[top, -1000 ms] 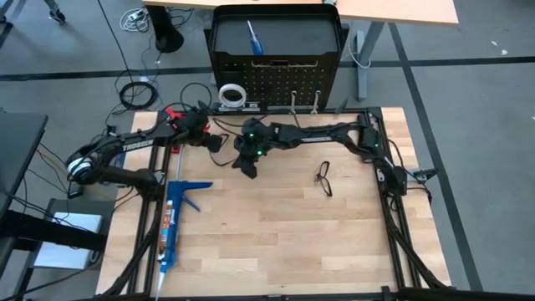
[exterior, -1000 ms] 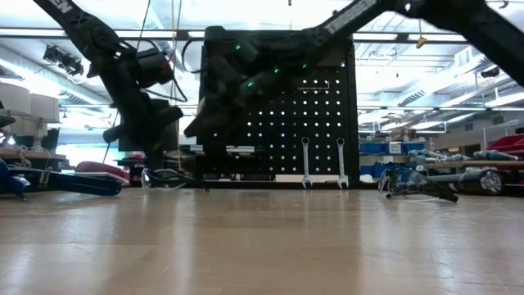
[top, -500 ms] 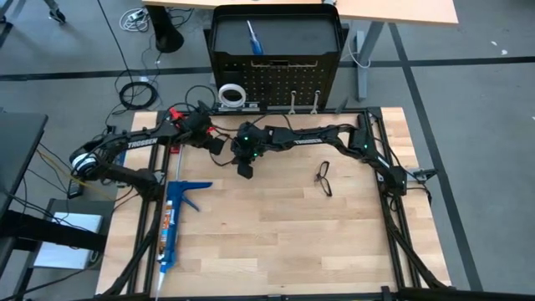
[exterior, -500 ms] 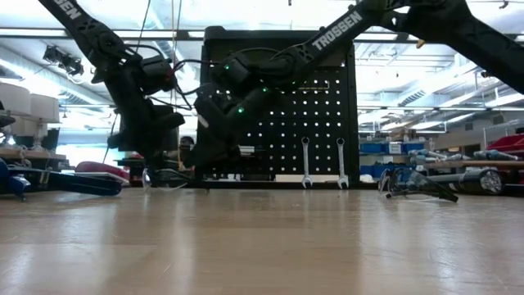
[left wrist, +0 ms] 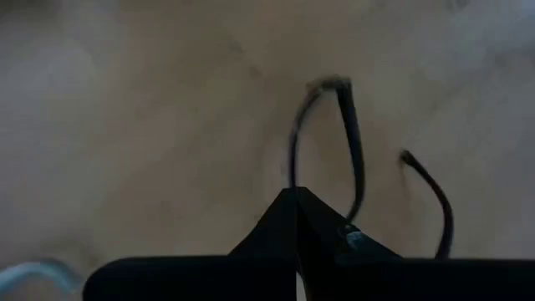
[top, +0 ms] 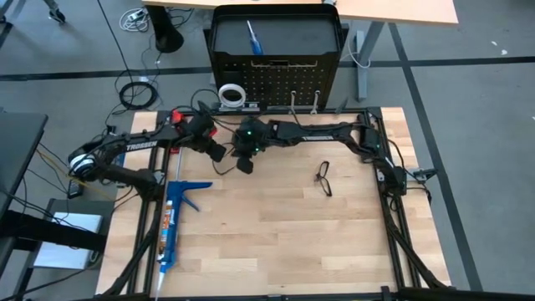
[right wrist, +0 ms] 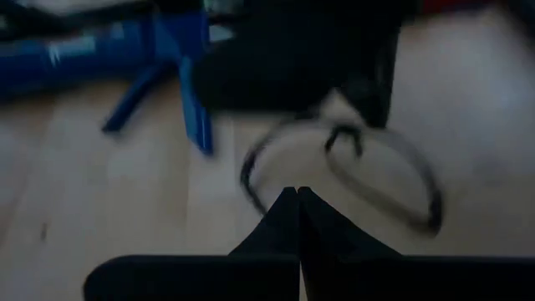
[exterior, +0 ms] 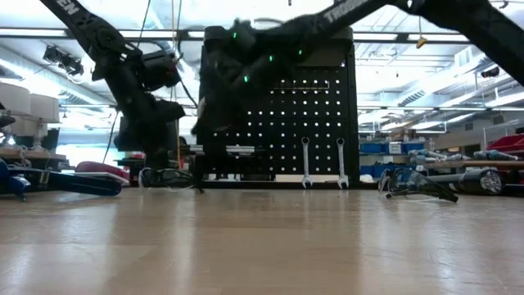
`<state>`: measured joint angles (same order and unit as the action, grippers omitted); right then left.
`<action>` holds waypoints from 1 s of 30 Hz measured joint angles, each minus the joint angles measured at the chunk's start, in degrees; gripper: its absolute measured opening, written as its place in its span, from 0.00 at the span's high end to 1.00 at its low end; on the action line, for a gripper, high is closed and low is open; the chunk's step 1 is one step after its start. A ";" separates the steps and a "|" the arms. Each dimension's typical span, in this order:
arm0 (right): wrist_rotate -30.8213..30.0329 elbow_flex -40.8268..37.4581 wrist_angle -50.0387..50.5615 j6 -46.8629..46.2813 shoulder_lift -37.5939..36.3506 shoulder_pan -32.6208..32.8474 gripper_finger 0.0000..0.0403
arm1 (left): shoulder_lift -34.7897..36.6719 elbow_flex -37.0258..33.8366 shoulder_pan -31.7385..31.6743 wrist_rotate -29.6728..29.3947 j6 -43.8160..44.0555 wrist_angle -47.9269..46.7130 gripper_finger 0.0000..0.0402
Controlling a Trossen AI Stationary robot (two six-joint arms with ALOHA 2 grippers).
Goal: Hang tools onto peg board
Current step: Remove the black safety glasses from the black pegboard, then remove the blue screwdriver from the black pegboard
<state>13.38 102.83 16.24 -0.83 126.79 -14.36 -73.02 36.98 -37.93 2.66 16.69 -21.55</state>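
We judge the step in hand to be handling a pair of black-framed safety glasses (left wrist: 354, 159) and letting them go over the pale wooden tabletop (top: 276, 234), short of the upright black perforated peg board (top: 276, 79) at the far edge. That pair lies close under the left gripper (top: 216, 151), whose fingers are pressed together. Its frame runs just past the fingertips, and we cannot tell whether any of it is caught. The right gripper (top: 245, 164) hangs just beside it, claw also closed, holding nothing we can see.

To do this well, we would hold the bridge or a temple arm rather than a lens, lower the thin frame and open the claw slowly. The other arm should back away first, since the two sit crowded together.

A second black-framed pair (top: 324, 178) waits well apart to the right. Two silver wrenches (top: 303, 102) and a white tape roll (top: 231, 92) are already on the board.

White lettering on the left arm (top: 138, 142) reads TROSSEN. The long blue caulking gun's (top: 174, 213) label is unreadable.
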 joint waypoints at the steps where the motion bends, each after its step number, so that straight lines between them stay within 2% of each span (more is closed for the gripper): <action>1: -0.48 0.02 -1.02 -0.01 -0.55 0.05 0.99 | 0.89 0.41 0.33 -2.01 -0.17 0.12 1.00; 4: -0.55 0.02 -1.48 0.08 -1.25 -0.30 0.99 | 3.27 2.06 0.85 -4.77 -3.16 1.74 1.00; 11: -2.54 -0.07 0.34 -0.01 -3.61 -2.42 0.99 | 7.50 5.71 1.94 -0.88 -9.35 -3.29 1.00; 17: -5.46 -0.07 0.99 1.35 -9.32 -4.00 0.99 | 10.61 6.62 7.77 1.80 -17.52 -6.42 0.99; 22: -5.25 -0.04 3.72 0.32 -13.23 -5.42 0.97 | 9.68 6.57 12.90 4.02 -9.11 -8.04 0.91; 27: -2.64 -0.07 11.96 1.56 -17.79 -6.36 0.94 | 9.65 9.77 15.03 -0.36 3.77 -9.15 0.79; 30: -2.10 0.00 12.01 5.02 -20.88 -6.41 0.94 | 9.71 14.02 15.18 -5.10 2.74 -8.97 0.78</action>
<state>11.28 102.83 28.25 4.19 105.91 -20.78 -63.31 51.00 -22.74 -2.44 19.43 -30.52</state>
